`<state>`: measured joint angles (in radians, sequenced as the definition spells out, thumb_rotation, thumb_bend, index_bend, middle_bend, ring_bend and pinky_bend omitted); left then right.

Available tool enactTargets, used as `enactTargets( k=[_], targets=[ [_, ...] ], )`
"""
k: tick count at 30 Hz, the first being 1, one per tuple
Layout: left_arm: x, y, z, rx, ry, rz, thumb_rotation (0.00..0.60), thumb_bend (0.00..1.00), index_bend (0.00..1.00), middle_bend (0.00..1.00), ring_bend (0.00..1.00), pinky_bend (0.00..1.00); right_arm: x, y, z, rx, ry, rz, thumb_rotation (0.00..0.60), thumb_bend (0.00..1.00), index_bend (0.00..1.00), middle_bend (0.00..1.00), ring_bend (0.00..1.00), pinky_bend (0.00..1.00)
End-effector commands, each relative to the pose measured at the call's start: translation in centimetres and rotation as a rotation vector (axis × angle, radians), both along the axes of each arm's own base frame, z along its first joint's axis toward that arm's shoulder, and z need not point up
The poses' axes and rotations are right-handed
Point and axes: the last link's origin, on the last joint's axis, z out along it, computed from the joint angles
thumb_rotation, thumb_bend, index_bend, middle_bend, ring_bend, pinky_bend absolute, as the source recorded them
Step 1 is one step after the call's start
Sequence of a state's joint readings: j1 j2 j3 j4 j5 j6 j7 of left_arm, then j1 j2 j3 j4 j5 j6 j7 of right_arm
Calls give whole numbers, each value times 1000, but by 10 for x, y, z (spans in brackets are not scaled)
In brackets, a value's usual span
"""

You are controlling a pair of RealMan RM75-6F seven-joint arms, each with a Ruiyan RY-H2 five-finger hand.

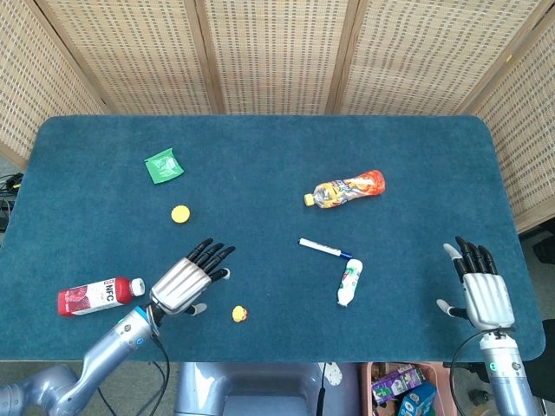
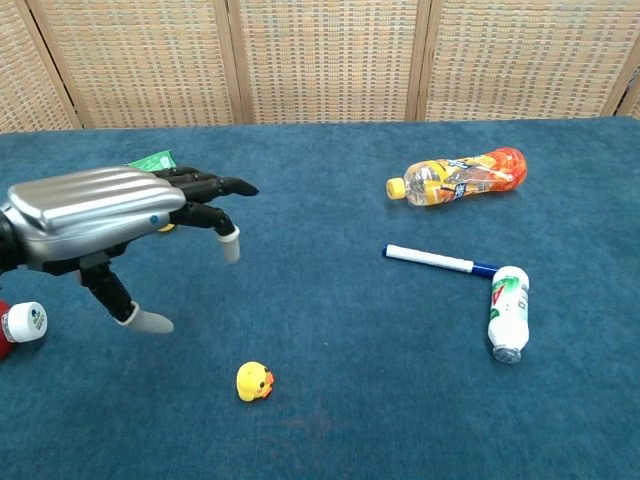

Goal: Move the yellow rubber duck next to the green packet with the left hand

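Left hand [image 1: 185, 282] spread near yellow duck [image 1: 239, 314], apparently above table.

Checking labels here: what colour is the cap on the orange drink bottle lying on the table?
Yellow. The orange drink bottle has a yellow cap, clearest in the chest view.

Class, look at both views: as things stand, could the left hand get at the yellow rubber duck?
Probably yes. The left hand is open beside the yellow rubber duck, with only bare table between them. The red bottle lies on the hand's other side.
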<state>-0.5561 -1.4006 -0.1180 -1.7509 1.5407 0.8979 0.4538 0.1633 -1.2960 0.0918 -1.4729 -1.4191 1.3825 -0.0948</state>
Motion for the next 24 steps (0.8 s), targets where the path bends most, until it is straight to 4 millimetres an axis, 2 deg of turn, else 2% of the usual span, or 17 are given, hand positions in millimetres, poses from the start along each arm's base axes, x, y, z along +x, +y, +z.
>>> enactTargets(
  k=[1,6,24],
  targets=[
    [10,0,-11,-33,22,-23,600,155,375,0,0,0,-2,1,3,-11,-3,-5,600,0,0,0,0,0],
    [10,-1,-18,-53,72,-38,600,155,441,0,0,0,-5,3,8,-27,-14,-11,600,0,0,0,0,0],
    [15,-4,-44,-93,137,-45,600,159,444,0,0,0,-3,0,8,-22,-34,4,600,0,0,0,0,0]
  ],
)
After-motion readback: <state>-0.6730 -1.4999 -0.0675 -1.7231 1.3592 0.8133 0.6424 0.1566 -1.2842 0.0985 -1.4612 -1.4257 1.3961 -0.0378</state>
